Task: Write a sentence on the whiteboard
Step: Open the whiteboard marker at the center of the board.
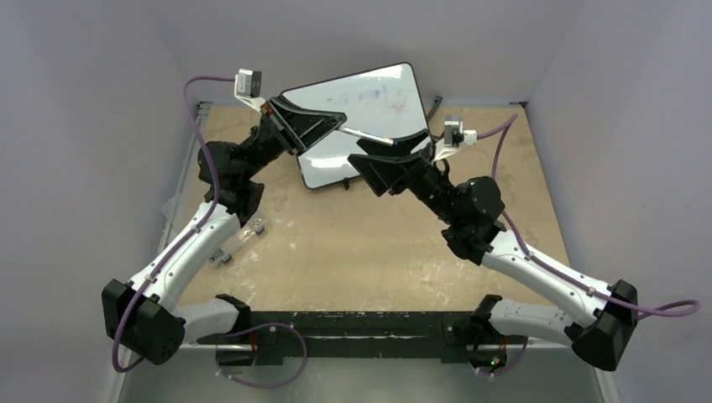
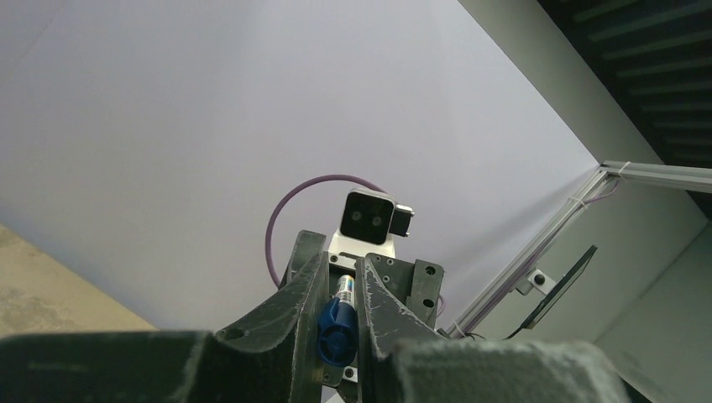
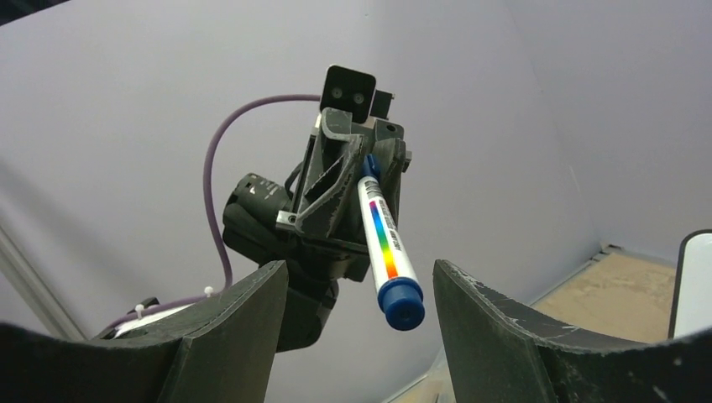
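The whiteboard (image 1: pixel 323 164) lies tilted at the back of the table, and its edge shows in the right wrist view (image 3: pixel 695 285). It carries only faint purple smudges (image 1: pixel 378 92); the blue sentence does not show. My left gripper (image 1: pixel 340 119) (image 2: pixel 340 264) is raised over the board and shut on one blue end of a white marker (image 1: pixel 369 134) (image 2: pixel 340 323) with a rainbow stripe. The marker (image 3: pixel 386 243) points at my right gripper (image 1: pixel 390 149) (image 3: pixel 359 267). That gripper is open, with the marker's other blue end between its jaws and touching neither.
Small grey objects (image 1: pixel 252 227) (image 1: pixel 222 256) lie on the brown table by the left arm. A metal rail (image 1: pixel 189 159) borders the table, with plain walls close behind. A black piece (image 1: pixel 435 105) sticks out behind the board's right side.
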`<state>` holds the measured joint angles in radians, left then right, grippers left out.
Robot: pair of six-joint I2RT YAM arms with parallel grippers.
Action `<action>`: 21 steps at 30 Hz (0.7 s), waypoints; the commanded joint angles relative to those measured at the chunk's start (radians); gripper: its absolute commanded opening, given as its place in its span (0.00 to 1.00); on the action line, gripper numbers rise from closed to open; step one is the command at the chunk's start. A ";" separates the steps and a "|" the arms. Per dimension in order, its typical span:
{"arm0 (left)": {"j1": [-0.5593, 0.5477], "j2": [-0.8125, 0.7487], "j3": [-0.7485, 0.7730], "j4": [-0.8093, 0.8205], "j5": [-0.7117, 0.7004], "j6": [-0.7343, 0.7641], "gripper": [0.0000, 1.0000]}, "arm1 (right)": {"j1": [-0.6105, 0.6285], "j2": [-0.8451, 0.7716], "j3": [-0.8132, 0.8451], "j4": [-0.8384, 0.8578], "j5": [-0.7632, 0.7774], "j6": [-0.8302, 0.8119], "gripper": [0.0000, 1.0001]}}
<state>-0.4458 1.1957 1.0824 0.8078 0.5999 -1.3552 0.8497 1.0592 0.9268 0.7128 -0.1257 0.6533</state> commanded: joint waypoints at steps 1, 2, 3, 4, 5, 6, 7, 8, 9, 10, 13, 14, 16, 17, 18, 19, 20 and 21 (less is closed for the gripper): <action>-0.016 -0.039 -0.029 0.108 -0.054 -0.012 0.00 | 0.000 0.018 0.043 0.125 0.007 0.025 0.63; -0.021 -0.042 -0.036 0.114 -0.059 -0.009 0.00 | 0.000 0.023 0.041 0.135 0.014 0.028 0.63; -0.024 -0.044 -0.041 0.116 -0.063 -0.008 0.00 | 0.000 0.028 0.042 0.141 0.016 0.030 0.62; -0.026 -0.045 -0.045 0.118 -0.065 -0.007 0.00 | 0.000 0.034 0.047 0.144 0.016 0.031 0.62; -0.028 -0.046 -0.049 0.124 -0.066 -0.008 0.00 | 0.000 0.038 0.053 0.142 0.016 0.031 0.61; -0.029 -0.046 -0.055 0.131 -0.068 -0.011 0.00 | 0.000 0.042 0.058 0.138 0.016 0.030 0.60; -0.030 -0.047 -0.059 0.139 -0.070 -0.012 0.00 | 0.000 0.044 0.062 0.136 0.017 0.028 0.59; -0.032 -0.049 -0.061 0.134 -0.068 -0.013 0.00 | 0.000 0.047 0.064 0.134 0.018 0.026 0.58; -0.034 -0.050 -0.061 0.131 -0.066 -0.013 0.00 | 0.000 0.050 0.067 0.133 0.018 0.024 0.57; -0.037 -0.051 -0.062 0.130 -0.065 -0.013 0.00 | 0.000 0.052 0.072 0.131 0.018 0.021 0.57; -0.043 -0.055 -0.069 0.123 -0.065 -0.016 0.00 | 0.000 0.063 0.085 0.127 0.014 0.015 0.56; -0.045 -0.056 -0.073 0.120 -0.066 -0.015 0.00 | 0.000 0.066 0.089 0.127 0.013 0.014 0.56; -0.049 -0.062 -0.083 0.119 -0.070 -0.015 0.00 | 0.000 0.074 0.098 0.124 0.010 0.007 0.55; -0.052 -0.064 -0.088 0.120 -0.073 -0.015 0.00 | 0.001 0.079 0.105 0.122 0.007 0.006 0.55; -0.055 -0.066 -0.095 0.122 -0.076 -0.016 0.00 | 0.000 0.083 0.110 0.121 0.003 0.005 0.55; -0.057 -0.065 -0.099 0.128 -0.077 -0.015 0.00 | 0.000 0.088 0.116 0.119 0.000 0.004 0.54; -0.060 -0.065 -0.104 0.136 -0.080 -0.018 0.00 | 0.000 0.092 0.120 0.118 -0.004 0.005 0.53; -0.062 -0.065 -0.107 0.142 -0.083 -0.019 0.00 | 0.000 0.095 0.122 0.118 -0.005 0.005 0.53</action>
<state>-0.4942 1.1542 0.9882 0.8761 0.5392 -1.3693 0.8497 1.1454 0.9947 0.7937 -0.1226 0.6704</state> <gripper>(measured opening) 0.138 0.542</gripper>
